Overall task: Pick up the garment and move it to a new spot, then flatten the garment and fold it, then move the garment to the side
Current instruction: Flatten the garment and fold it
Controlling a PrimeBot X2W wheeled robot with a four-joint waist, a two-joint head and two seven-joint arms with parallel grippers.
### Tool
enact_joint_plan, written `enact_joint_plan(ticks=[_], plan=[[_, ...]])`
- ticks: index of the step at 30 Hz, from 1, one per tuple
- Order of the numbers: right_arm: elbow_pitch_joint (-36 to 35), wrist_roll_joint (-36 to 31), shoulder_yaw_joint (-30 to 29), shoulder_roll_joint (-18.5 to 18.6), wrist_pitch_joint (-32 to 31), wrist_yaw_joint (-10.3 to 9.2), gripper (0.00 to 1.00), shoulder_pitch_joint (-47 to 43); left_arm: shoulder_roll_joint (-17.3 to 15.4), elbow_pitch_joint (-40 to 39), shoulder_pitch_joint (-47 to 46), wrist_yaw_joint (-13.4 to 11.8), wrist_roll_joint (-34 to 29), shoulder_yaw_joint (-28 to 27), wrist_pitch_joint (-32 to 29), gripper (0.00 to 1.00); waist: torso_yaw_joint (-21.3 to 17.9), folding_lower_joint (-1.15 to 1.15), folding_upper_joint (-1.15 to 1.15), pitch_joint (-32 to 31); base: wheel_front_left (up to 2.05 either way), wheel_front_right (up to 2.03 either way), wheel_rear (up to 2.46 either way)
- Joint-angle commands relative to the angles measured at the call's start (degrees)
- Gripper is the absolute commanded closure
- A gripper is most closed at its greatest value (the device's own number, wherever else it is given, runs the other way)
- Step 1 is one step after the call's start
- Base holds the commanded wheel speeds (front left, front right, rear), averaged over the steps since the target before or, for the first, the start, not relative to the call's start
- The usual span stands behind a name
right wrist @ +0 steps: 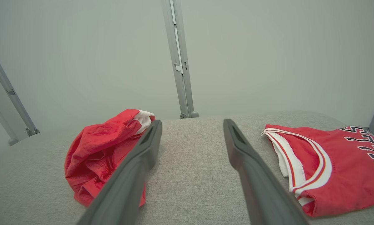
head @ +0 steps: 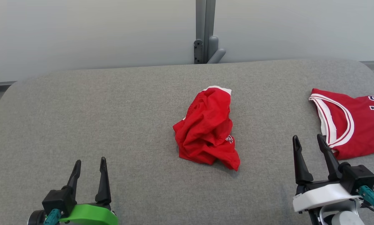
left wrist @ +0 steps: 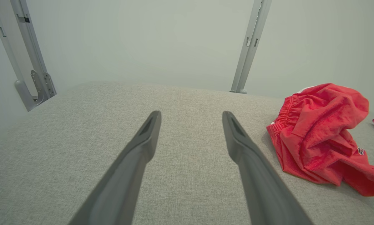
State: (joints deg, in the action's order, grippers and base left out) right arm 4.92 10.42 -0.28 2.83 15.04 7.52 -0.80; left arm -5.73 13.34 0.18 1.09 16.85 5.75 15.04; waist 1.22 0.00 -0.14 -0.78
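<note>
A crumpled red garment [head: 207, 128] with a white edge and an elastic waistband lies bunched in the middle of the grey padded table [head: 112, 118]. In the left wrist view the garment [left wrist: 321, 137] sits off to the right, and in the right wrist view the garment [right wrist: 102, 150] is to the left, partly behind a finger. My left gripper [head: 90, 164] stands open near the front left, well apart from the cloth. My right gripper [head: 309, 140] stands open at the front right, between the crumpled cloth and a jersey. Both hold nothing.
A red jersey [head: 349, 122] with white trim and dark lettering lies flat at the table's right edge, close to my right gripper; it also appears as the jersey [right wrist: 334, 165]. A grey metal post [head: 205, 31] rises behind the table against a pale wall.
</note>
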Motion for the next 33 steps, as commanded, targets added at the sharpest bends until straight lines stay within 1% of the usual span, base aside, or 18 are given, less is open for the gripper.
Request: enact_joint_plan(ticks=[1, 12, 23, 28, 33], plan=[[0.14, 0.21, -0.23, 0.13, 0.17, -0.07, 0.00, 0.55, 0.29, 0.09, 0.18, 0.39, -0.80, -0.45, 0.17, 0.00, -0.02, 0.00, 0.14, 0.10, 0.00, 0.00, 0.00], [1.04, 0.22, -0.31, 0.12, 0.17, -0.07, 0.00, 1.24, 1.14, -0.09, -0.56, 1.34, -1.87, -1.24, 0.17, 0.00, 0.42, 0.00, 0.14, 0.47, 0.00, 0.00, 0.00], [4.43, 0.01, 1.92, 0.12, 0.17, -0.07, 0.00, 5.15, 1.83, -1.08, -2.19, 2.43, -3.04, -0.67, 0.17, 0.00, 3.12, 0.00, 0.14, 1.55, 0.00, 0.00, 0.00], [9.46, 1.15, 4.42, 0.13, -0.67, -0.07, 0.00, 10.90, 2.14, -1.80, -2.94, 2.61, -3.59, 0.18, 0.17, 0.00, 5.03, 0.00, 0.14, 2.96, 0.00, 0.00, 0.00], [18.31, 3.78, 6.67, 0.15, -1.58, -0.07, 0.00, 18.17, 2.32, -1.93, -3.98, 2.73, -3.86, 0.70, 0.16, 0.00, 7.99, 0.00, 0.14, 4.57, 0.00, 0.00, 0.00]])
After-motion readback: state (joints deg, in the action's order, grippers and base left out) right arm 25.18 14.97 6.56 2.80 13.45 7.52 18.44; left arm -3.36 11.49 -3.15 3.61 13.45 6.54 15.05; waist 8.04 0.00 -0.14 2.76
